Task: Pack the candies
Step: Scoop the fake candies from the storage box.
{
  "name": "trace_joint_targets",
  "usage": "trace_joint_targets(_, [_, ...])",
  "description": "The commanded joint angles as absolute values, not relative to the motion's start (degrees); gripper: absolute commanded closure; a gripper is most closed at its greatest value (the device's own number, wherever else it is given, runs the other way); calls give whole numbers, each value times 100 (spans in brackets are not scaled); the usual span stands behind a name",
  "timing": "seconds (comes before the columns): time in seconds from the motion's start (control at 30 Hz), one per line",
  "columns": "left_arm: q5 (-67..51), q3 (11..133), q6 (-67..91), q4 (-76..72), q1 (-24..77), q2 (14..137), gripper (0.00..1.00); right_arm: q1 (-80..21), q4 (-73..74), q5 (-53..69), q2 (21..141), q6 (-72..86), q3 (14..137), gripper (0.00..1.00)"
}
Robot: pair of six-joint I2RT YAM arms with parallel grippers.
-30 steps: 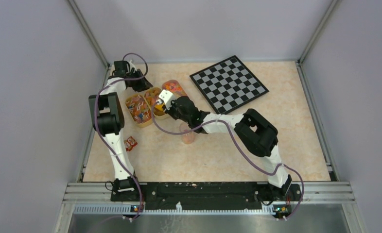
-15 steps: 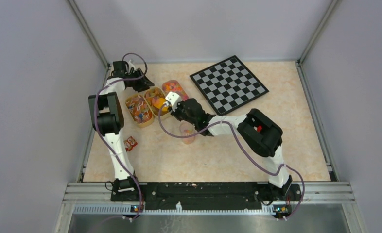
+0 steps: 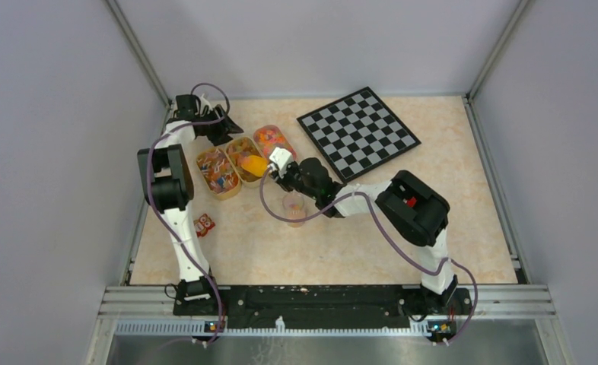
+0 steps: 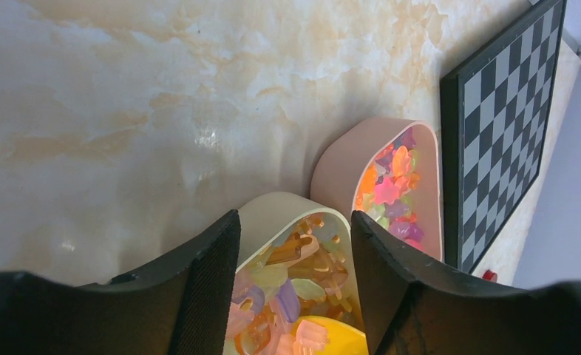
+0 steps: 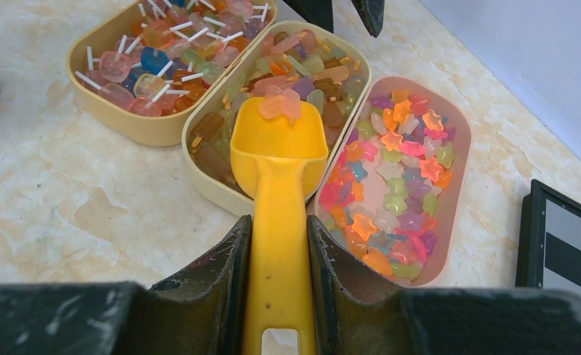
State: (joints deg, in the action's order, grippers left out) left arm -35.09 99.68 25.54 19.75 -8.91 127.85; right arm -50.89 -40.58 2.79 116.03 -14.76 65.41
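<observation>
**Jaws shut on the scoop, pink candies in its bowl**

Our right jaws are clamped on the handle of the yellow scoop (image 5: 279, 148). Its bowl hangs over the middle tray (image 4: 269, 214) with a few pink candies (image 5: 281, 106) in it. Our left jaws stand apart and hold nothing; in the left wrist view that tray's far end shows between them.

The other candies lie in three trays set side by side at the far left of the table (image 3: 448, 213). The beige tray (image 5: 128, 127) on the left has ones on white sticks, the middle tray has mixed pieces, and the pink tray (image 4: 339, 166) on the right has star shapes. A clear cup (image 3: 294, 207) stands nearer than the trays, close by the right arm (image 3: 357, 199). The chessboard (image 3: 358, 131) lies to the right of the trays.
</observation>
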Motion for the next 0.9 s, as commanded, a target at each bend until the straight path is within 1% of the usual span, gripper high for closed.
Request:
trace_joint_targets(0.0, [-3456, 10116, 2588, 2313, -932, 12312, 35, -5030, -4711, 613, 11160, -1385, 6322, 100])
trace_joint_targets(0.17, [-3231, 10058, 2645, 2391, -961, 11986, 22, -4995, -4928, 677, 10987, -1387, 6153, 100])
trace_joint_targets(0.3, [-3187, 10112, 2628, 2470, -969, 11869, 18, -4943, -4995, 743, 10892, -1374, 6124, 100])
trace_joint_targets(0.53, [-3044, 10127, 2529, 2699, -988, 11666, 15, -4896, -5240, 936, 10684, -1362, 5925, 100])
trace_joint_targets(0.73, [-3051, 10274, 2562, 2915, -1015, 11391, 15, -4887, -5516, 931, 10255, -1344, 5655, 100])
trace_joint_targets(0.87, [-3258, 10454, 2699, 2967, -1036, 11143, 16, -4878, -5751, 897, 9966, -1348, 5439, 100])
